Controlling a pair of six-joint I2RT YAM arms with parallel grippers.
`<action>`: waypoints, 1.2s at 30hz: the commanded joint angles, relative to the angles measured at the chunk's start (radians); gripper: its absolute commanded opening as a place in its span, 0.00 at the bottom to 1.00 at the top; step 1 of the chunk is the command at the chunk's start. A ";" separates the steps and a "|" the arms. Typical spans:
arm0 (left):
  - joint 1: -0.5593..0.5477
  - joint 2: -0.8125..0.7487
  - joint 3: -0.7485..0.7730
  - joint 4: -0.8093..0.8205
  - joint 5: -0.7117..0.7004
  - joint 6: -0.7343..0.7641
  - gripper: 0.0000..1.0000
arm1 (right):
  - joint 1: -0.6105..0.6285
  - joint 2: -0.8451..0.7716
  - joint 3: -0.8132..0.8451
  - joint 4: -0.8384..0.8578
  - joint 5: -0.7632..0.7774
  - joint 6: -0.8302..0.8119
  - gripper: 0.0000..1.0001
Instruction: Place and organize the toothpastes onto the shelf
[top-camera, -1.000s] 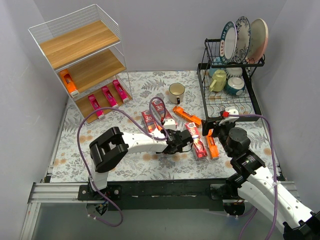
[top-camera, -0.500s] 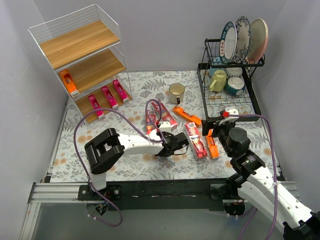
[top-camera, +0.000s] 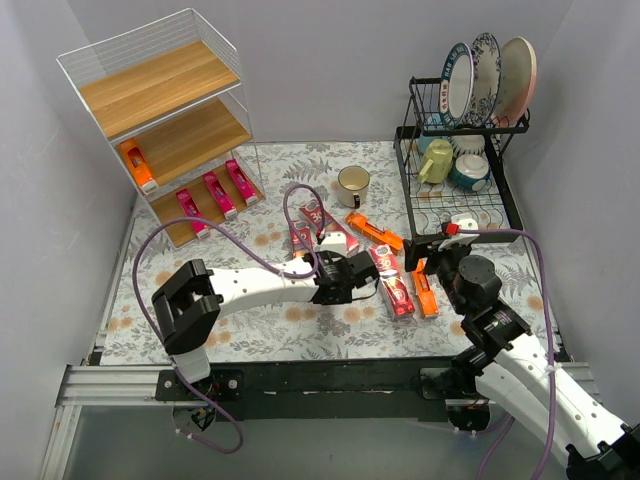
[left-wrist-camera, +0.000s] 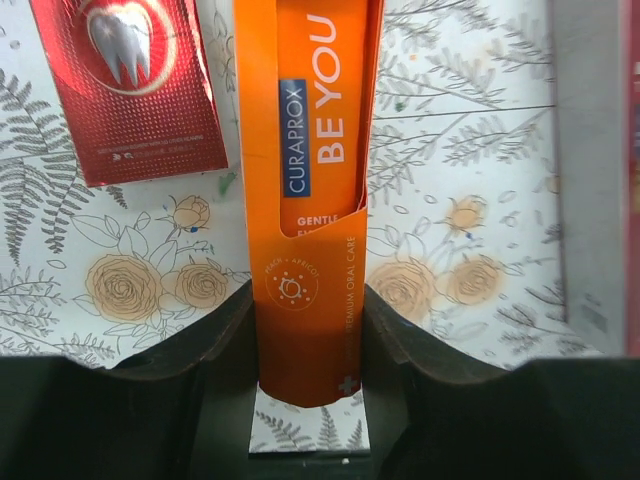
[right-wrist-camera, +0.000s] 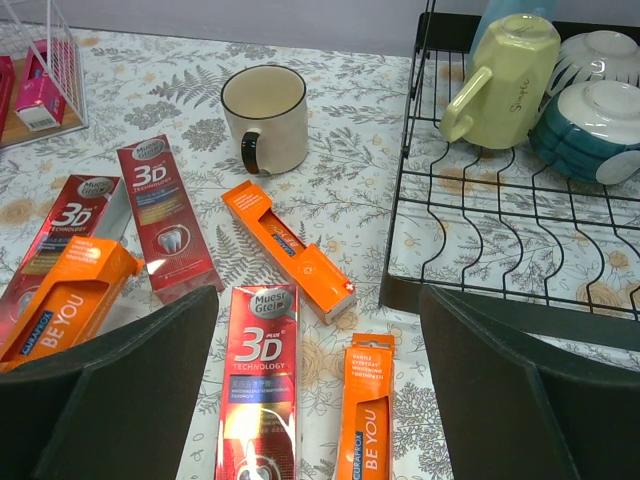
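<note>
L fingers (left-wrist-camera: 195, 375) pinch slim orange toothpaste carton (left-wrist-camera: 310, 150) endwise, long axis fwd; R fingers (right-wrist-camera: 110, 400) spread, farther from white-wire wood-board shelf (top-camera: 150, 82).

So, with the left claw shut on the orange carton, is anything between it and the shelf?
Nothing tall. Two dark red 3D cartons lie flat just shelf-side of the left claw, low enough to lift the orange carton over; past them, bare tablecloth up to the shelf.
</note>
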 joint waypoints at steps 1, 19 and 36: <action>-0.003 -0.118 0.136 -0.116 -0.028 0.058 0.31 | 0.001 -0.014 0.004 0.046 0.021 0.005 0.90; 0.359 -0.228 0.436 -0.348 -0.147 0.255 0.33 | 0.001 -0.023 0.007 0.037 0.022 0.002 0.90; 0.795 -0.311 0.489 -0.296 -0.079 0.490 0.34 | -0.001 -0.021 0.010 0.040 0.012 0.004 0.90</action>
